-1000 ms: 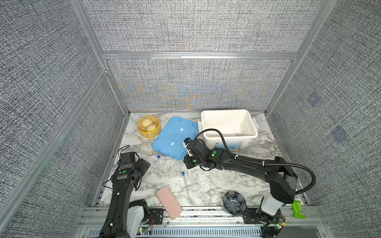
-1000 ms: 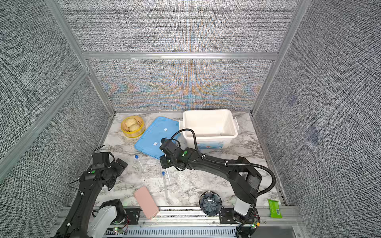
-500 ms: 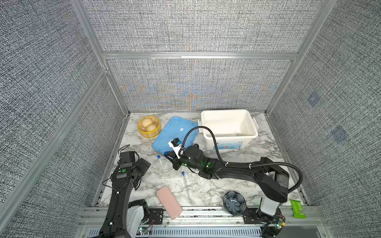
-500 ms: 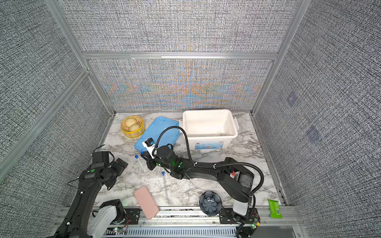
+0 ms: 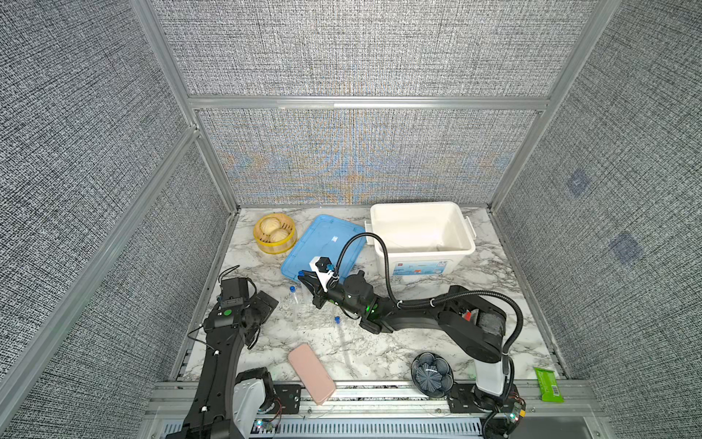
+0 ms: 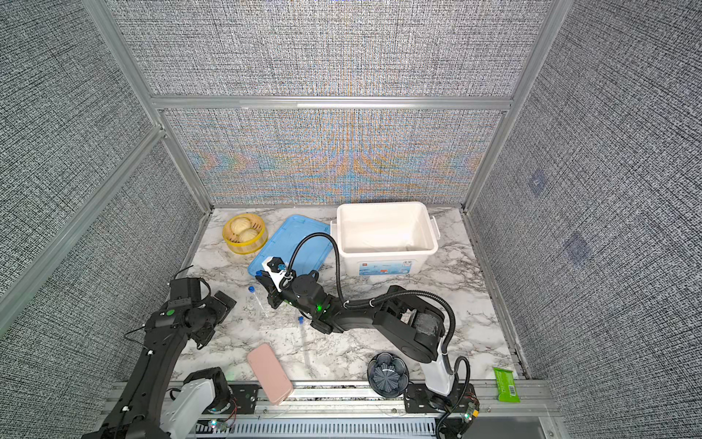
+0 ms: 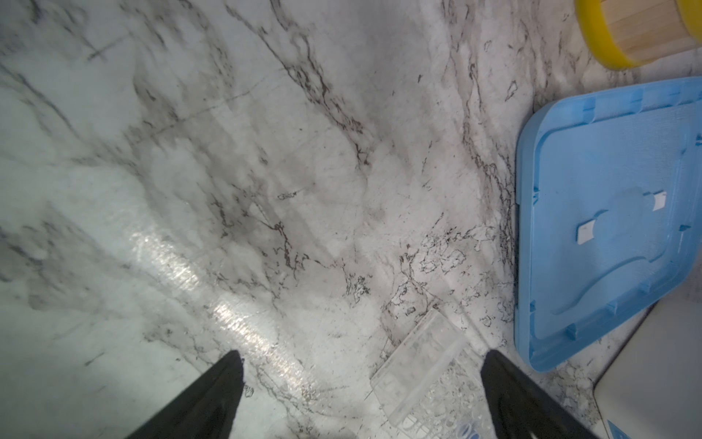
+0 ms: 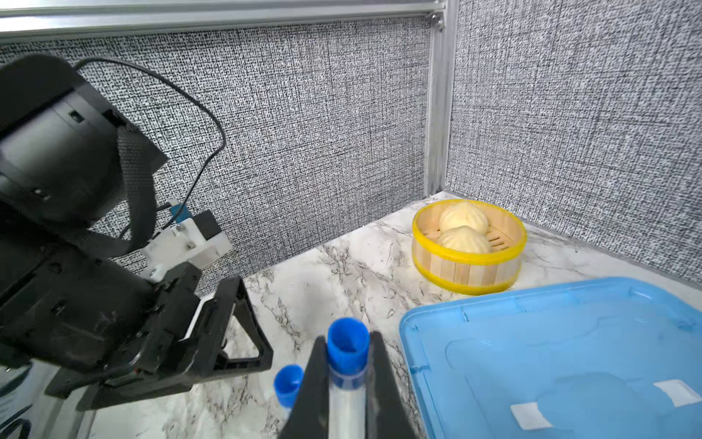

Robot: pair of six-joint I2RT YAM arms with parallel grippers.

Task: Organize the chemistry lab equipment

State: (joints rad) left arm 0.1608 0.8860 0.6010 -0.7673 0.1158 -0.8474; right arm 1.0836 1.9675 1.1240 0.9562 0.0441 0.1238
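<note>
On the marble tabletop (image 5: 494, 273), the open white bin (image 5: 421, 207) stands far right with the blue lid (image 5: 326, 243) flat to its left, and the yellow steamer basket (image 5: 275, 249) at far left holds two buns (image 5: 270, 225). We find the right gripper (image 8: 348, 336) clenched on a blue-capped tube (image 8: 346, 395) over the lid's near corner. A second tube (image 5: 293, 302) sits at the clear rack (image 5: 307, 317), a third tube (image 5: 343, 342) lies nearer, and the left gripper (image 7: 362, 353) hangs released at near left.
</note>
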